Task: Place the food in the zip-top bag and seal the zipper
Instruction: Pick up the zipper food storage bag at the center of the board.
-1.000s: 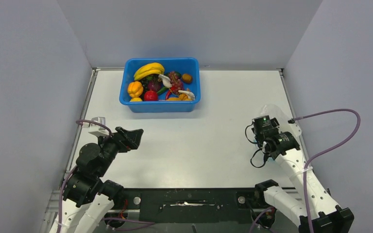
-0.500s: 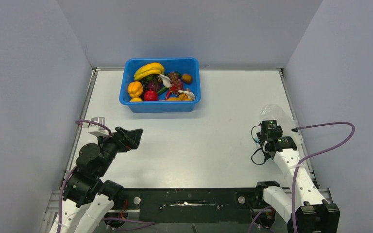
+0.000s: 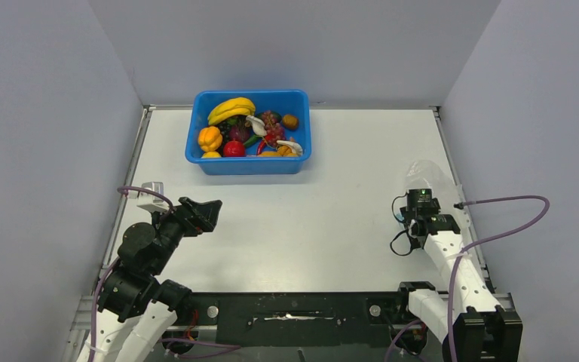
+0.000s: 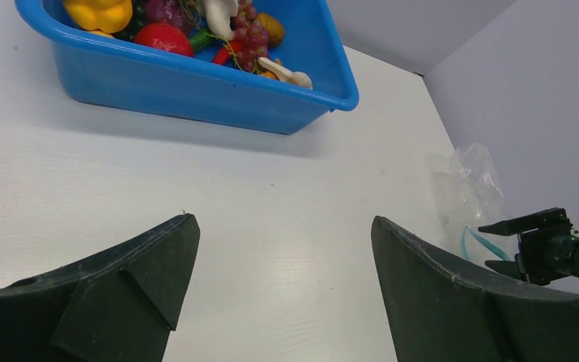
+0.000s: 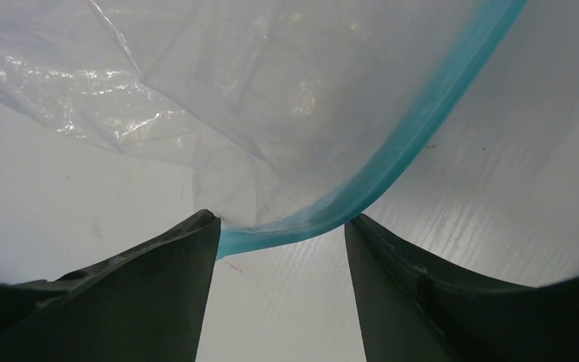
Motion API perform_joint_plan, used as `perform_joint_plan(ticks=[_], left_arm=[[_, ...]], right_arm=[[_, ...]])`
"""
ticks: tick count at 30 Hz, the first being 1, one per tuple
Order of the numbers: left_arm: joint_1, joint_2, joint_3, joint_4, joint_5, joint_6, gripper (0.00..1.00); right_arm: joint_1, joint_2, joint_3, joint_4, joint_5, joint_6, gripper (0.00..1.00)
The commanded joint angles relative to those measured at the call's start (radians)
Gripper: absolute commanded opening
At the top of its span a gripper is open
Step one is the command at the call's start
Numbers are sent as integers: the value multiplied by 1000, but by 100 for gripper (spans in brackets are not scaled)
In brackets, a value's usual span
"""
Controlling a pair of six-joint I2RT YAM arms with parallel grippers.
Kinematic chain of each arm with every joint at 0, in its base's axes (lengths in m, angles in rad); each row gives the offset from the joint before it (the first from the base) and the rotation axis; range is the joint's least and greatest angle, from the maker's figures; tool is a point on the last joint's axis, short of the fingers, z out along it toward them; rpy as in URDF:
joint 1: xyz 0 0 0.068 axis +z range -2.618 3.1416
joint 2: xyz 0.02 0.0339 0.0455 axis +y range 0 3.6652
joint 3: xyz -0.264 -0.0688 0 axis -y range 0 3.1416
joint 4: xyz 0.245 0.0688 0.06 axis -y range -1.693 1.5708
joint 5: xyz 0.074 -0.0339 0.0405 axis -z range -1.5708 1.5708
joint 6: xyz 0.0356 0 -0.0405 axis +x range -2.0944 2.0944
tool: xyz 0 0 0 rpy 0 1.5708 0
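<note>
Looking down from above, the left gripper (image 3: 200, 215) stands spread wide with nothing in it. The rigid blue plastic tub (image 3: 249, 164) of glossy toy food (image 3: 231, 110) sits well ahead of its jaws. The right gripper (image 3: 421, 194) points at the clear, floppy plastic zip-top bag (image 3: 431, 175), which lies on the white table (image 3: 332, 196) just beyond its tips.

From the left wrist, the tub is ahead and left of the parted jaws, and the bag is far off to their right.

From the right wrist, the jaws stand apart and clamp nothing. The thin teal-blue zipper (image 5: 422, 128) curves across the gap between them, its end against one fingertip, with the bag's film just beyond.
</note>
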Motion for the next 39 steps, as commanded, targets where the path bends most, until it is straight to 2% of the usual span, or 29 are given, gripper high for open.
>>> perform_joint_plan(ticks=[1,2,7,10,14,23,26,29,35,39], left_arm=[[3,3,8,57,9,20,85],[4,4,7,57,8,20,85],[3,5,7,54,5,20,85],[3,6,9,50,6,19,84],[3,-3,13,60,46,30,84],[3,26,31,57,104,21,80],[3,94,79,18,133,4,78],[3,177,139,-22,184,-10,76],[3,246,204,-18,268,-61,74],[4,258,232,-4,281,-79,74]], right_arm=[[-15,-21,-21,50,53,-3,57],[-16,-27,-23,56,59,-10,52],[-15,-64,-17,71,86,-56,13],[-16,-88,-10,71,101,-87,1],[-15,-138,4,92,102,-169,0],[-12,-250,124,195,-14,-552,0],[-12,-248,185,207,-114,-670,0],[-12,-242,214,275,-290,-800,0],[5,-181,294,283,-542,-902,0],[74,-150,336,282,-692,-974,0]])
